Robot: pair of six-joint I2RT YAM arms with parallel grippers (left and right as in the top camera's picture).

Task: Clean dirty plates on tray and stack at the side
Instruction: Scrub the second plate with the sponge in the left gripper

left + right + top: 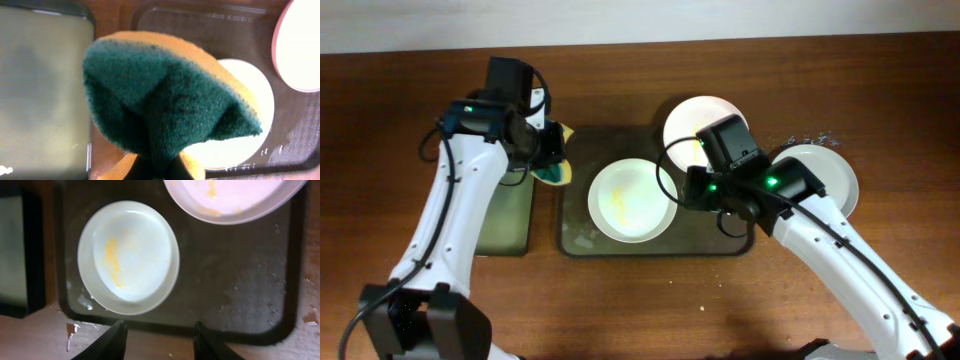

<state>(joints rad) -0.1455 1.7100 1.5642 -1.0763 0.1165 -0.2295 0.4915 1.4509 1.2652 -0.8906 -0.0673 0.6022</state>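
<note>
The dark tray (pixel 710 235) lies at mid-table. A white plate (pixel 631 200) with a yellow smear sits in its left half. It also shows in the right wrist view (pixel 130 255) and the left wrist view (pixel 250 125). A second smeared plate (pixel 695 120) rests at the tray's far right corner, partly over the rim (pixel 235 197). A third plate (pixel 835 175) lies on the table to the right of the tray. My left gripper (pixel 552 155) is shut on a yellow-green sponge (pixel 165 95), held above the tray's left edge. My right gripper (pixel 159 340) is open and empty above the tray's near right part.
A smaller black-rimmed tray with a greenish inside (pixel 505 220) lies left of the dark tray, and shows in the left wrist view (pixel 40 85). Water drops lie on the dark tray (pixel 235 280) and on the wood by its near-left corner (pixel 70 330).
</note>
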